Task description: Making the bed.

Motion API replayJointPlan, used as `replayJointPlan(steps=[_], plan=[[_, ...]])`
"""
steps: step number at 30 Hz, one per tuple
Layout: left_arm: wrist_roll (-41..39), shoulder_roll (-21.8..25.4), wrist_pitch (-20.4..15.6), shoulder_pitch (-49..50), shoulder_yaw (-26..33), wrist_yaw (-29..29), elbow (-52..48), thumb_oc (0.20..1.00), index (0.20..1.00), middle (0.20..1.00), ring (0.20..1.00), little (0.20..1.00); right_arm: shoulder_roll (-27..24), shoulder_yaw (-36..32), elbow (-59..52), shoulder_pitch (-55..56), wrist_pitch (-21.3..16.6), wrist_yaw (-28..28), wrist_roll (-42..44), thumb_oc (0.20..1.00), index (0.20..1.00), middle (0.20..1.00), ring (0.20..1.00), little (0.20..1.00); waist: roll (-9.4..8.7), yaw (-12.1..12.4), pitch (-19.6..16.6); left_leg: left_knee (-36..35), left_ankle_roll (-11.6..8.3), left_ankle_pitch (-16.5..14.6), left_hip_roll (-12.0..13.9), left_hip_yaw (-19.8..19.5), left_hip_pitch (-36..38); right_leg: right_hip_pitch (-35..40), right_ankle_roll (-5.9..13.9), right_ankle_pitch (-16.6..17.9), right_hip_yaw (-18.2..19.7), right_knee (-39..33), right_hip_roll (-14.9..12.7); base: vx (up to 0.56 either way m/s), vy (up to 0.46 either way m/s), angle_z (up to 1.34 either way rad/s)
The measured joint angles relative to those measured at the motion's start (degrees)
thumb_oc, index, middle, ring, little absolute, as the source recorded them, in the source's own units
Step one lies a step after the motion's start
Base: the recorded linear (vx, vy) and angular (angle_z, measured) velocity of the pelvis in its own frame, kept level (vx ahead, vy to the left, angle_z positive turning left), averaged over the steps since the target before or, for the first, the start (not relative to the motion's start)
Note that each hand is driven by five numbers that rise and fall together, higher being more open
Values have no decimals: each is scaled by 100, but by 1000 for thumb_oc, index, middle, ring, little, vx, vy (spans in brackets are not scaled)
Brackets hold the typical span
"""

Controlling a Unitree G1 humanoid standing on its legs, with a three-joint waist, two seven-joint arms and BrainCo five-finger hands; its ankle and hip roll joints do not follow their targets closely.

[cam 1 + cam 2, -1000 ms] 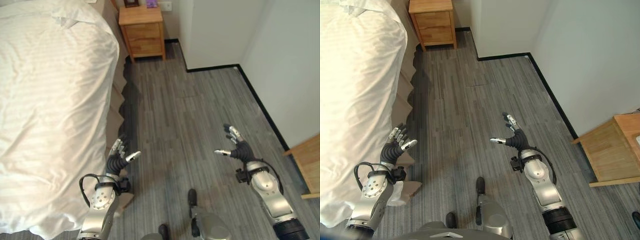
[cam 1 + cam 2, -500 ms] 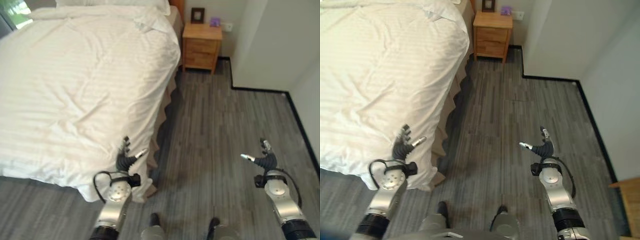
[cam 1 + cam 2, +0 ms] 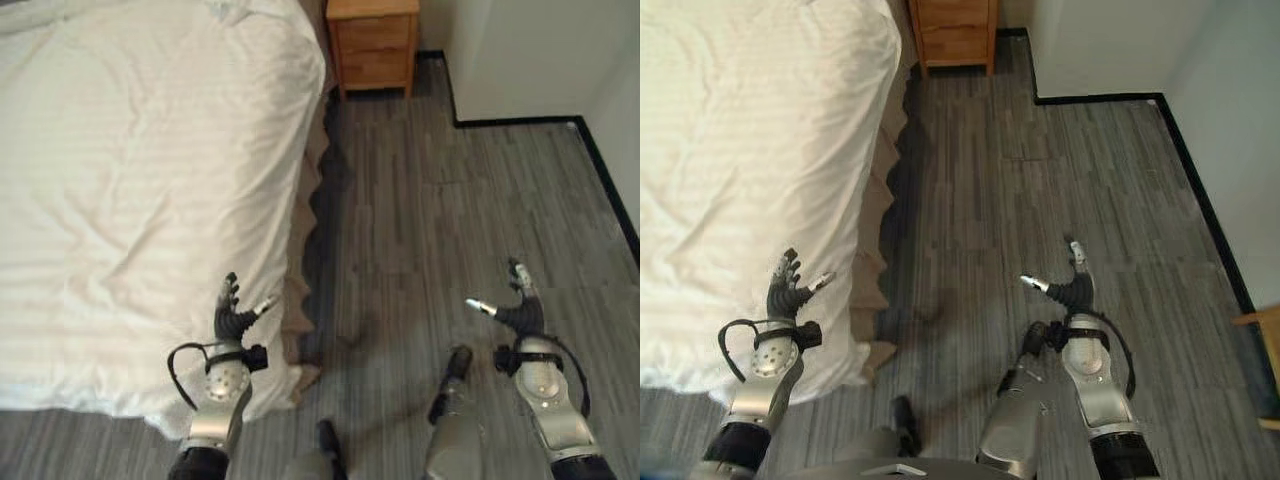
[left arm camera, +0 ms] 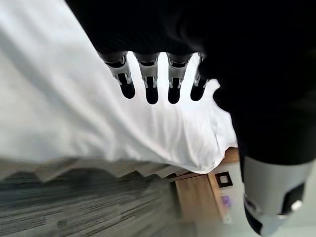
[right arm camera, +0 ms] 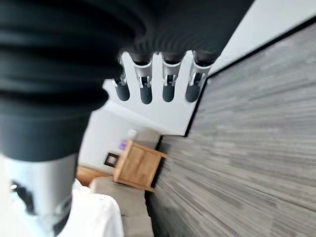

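View has swung again: half a second back the whole bed top was in frame with the nightstand upper centre-right, now the camera is closer along the bed's side and the duvet (image 3: 140,190) fills the left half of the left eye view, nightstand (image 3: 372,42) at top centre. That's my head/body moving, not the furniture

My hands barely changed relative to me. Left hand (image 3: 236,318) sits lower left of centre, over the near corner of the duvet, fingers straight and spread, gripping nothing. Left wrist view agrees: fingertips (image 4: 149,91) extended with white cloth past them, can't tell if they touch it. Right hand (image 3: 512,308) is at lower right over bare wood-grain floor (image 3: 450,220), fingers loose and released, well apart from the bed; its wrist view just looks down the floor toward the nightstand

Duvet lies spread over the mattress with some creases mid-left and a rumpled edge at the near corner, hanging over the bed skirt (image 3: 305,270) along the right side of the bed

Judgement: I'm moving along the bed's side toward the head end; no grasp yet, so the straightening step hasn't begun. Left hand is nearer the duvet; right needs to come across
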Motion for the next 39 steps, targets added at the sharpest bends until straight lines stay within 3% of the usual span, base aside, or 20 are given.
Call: replayJointPlan(steps=[2, 3, 6, 8, 10, 11, 12, 15, 18, 20, 21, 23, 24, 25, 29, 30, 33, 35, 38, 39], plan=[[-3, -55, -38, -103, -316, -55, 118, 1000, 1000, 1000, 1000, 1000, -76, -177, 336, -138, 48, 93, 121, 1000, 1000, 1000, 1000, 1000, 226, -7, 25, 1597, -160, -126, 750, 40, -711, -29, -452, -170, -125, 511, 392, 507, -457, -13], [-16, -236, -39, -35, -423, -135, 66, 1000, 1000, 1000, 1000, 1000, -209, -161, 359, -219, 49, 103, 206, 1000, 1000, 1000, 1000, 1000, 222, 70, 5, 2496, 156, 418, 1060, -260, -1035, 109, -758, -384, -217, 461, 638, 661, -450, -42], [-65, -481, -39, 179, -447, -262, -272, 1000, 1000, 1000, 1000, 1000, -443, -136, 190, -239, 27, 179, 215, 1000, 1000, 1000, 1000, 1000, -8, 240, 62, 3968, -127, 2038, 1274, -796, -1526, 717, -1046, -966, 55, 412, 1042, 767, -368, -60], [-83, -409, -97, 150, -510, -325, -411, 1000, 1000, 1000, 1000, 1000, -513, -138, 148, -262, 14, 201, 214, 1000, 1000, 1000, 1000, 1000, -271, 428, 52, 4326, -327, 1442, 760, -610, -1866, 1166, -1097, -1051, 173, 24, 1031, 670, -93, -47], [-87, -419, -231, 212, -476, -425, -529, 1000, 1000, 1000, 1000, 1000, -554, -148, 127, -178, 30, 243, 213, 1000, 1000, 1000, 1000, 1000, -294, 677, 50, 3892, -203, 768, 514, 22, -2399, 1743, -1041, -1077, 266, -585, 1345, 777, 58, -15], [-88, -420, -234, 308, -438, -445, -565, 1000, 1000, 1000, 1000, 1000, -572, -112, 132, -180, 30, 271, 210, 1000, 1000, 1000, 1000, 1000, -262, 828, 31, 3391, -130, 705, 492, 412, -2534, 1900, -990, -1121, 260, -776, 1485, 1089, 198, -51], [-97, -426, -223, 535, -251, -464, -553, 1000, 1000, 1000, 1000, 1000, -581, 110, 230, -239, 29, 313, 207, 1000, 1000, 1000, 1000, 1000, -116, 1166, -46, 1659, -49, 688, 408, 1120, -2782, 2271, -898, -1337, 256, -1013, 1922, 810, 171, -59], [-110, -67, -160, 909, -304, -476, -312, 1000, 1000, 1000, 1000, 1000, -517, 425, 373, -88, 19, 369, 197, 1000, 1000, 1000, 1000, 1000, -58, 1540, -257, 351, 291, 896, 161, 1410, -3226, 3165, -745, -1832, 274, -1182, 2414, 763, 168, -29], [-121, -109, -39, 1189, -49, -444, -217, 1000, 1000, 1000, 1000, 1000, -429, 374, 503, 24, 12, 380, 194, 1000, 1000, 1000, 1000, 1000, -322, 1831, -471, 349, 532, 708, 271, 1542, -3630, 3694, -546, -2465, 513, -1047, 2335, 768, 149, -60], [-121, -153, 18, 1387, -105, -478, -312, 1000, 1000, 1000, 1000, 1000, -570, 352, 452, 268, 41, 403, 179, 1000, 1000, 1000, 1000, 1000, -365, 1607, -839, 494, 1255, 537, 88, 1961, -3407, 4154, -166, -2600, 374, -663, 2254, 1031, 178, 5], [-116, -54, 47, 1251, -65, -484, -270, 1000, 1000, 1000, 1000, 1000, -387, 396, 531, 355, 122, 425, 157, 1000, 1000, 1000, 1000, 1000, -624, 1688, -912, 836, 1545, 1190, -25, 1792, -3151, 4223, -28, -2628, 547, 194, 1820, 707, 165, -20], [-114, -83, 96, 1133, -43, -455, -164, 1000, 1000, 1000, 1000, 1000, -341, 544, 507, 439, 132, 489, 97, 1000, 1000, 1000, 1000, 1000, -791, 1861, -930, 1093, 1663, 1275, -18, 1725, -2993, 3892, -98, -2446, 652, 1322, 1394, 565, 278, -49], [-110, -1, 126, 919, -53, -447, -113, 1000, 1000, 1000, 1000, 1000, -216, 731, 410, 508, 99, 558, 34, 1000, 1000, 1000, 1000, 1000, -1010, 1906, -909, 1139, 1668, 1235, -243, 1701, -2620, 3429, -306, -1667, 670, 2520, 968, 720, 334, 37], [-108, 116, 185, 569, -109, -416, -52, 1000, 1000, 1000, 1000, 1000, -130, 888, 281, 394, 91, 564, -71, 1000, 1000, 1000, 1000, 1000, -904, 1605, -797, 909, 1705, 940, -496, 1301, -2128, 2842, -311, -5, 723, 3758, 593, 741, 251, 42], [-109, 39, 172, 34, -68, -268, -133, 1000, 1000, 1000, 1000, 1000, -312, 845, -167, -4, 70, 545, -71, 1000, 1000, 1000, 1000, 1000, -336, 1205, -467, 429, 1437, 705, -496, 812, -1168, 1334, -4, -1088, 888, 4585, 401, 750, 53, 75], [-103, 19, 76, 126, -109, -211, -624, 1000, 1000, 1000, 1000, 1000, -595, 985, -538, -77, -6, 557, -76, 1000, 1000, 1000, 1000, 1000, -172, 865, -318, 268, 1305, 612, -443, 280, -1051, 725, -147, -1874, 750, 3690, 665, 684, -239, 182], [-98, -88, 31, 223, -62, -231, -631, 1000, 1000, 1000, 1000, 1000, -584, 971, -515, -111, 4, 559, -68, 1000, 1000, 1000, 1000, 1000, -305, 679, -245, -33, 1119, 472, -657, -228, -717, 57, -172, -1604, 590, 1098, 664, 887, -326, 138], [-97, -212, 25, 372, 34, -234, -643, 1000, 1000, 1000, 1000, 1000, -492, 856, -315, -110, 20, 559, -67, 1000, 1000, 1000, 1000, 1000, -388, 521, -213, 100, 838, 276, -630, -891, -733, -50, 134, -1430, 1504, -710, 773, 689, -278, 195], [-90, -46, 27, 529, 88, -222, -480, 1000, 1000, 1000, 1000, 1000, -187, 525, 35, -2, 51, 569, -67, 1000, 1000, 1000, 1000, 1000, -707, 486, -79, -24, 622, 128, -388, -1662, -255, 330, 144, -1272, 2612, -866, 790, 594, -404, 214], [-94, -39, 36, 465, 158, -210, -239, 1000, 1000, 1000, 1000, 1000, -140, 516, 289, -108, 94, 556, -65, 1000, 1000, 1000, 1000, 1000, -668, 581, 209, 709, 464, 167, -198, -1790, -260, 431, -217, -646, 2483, 38, 932, 154, -404, 175]])
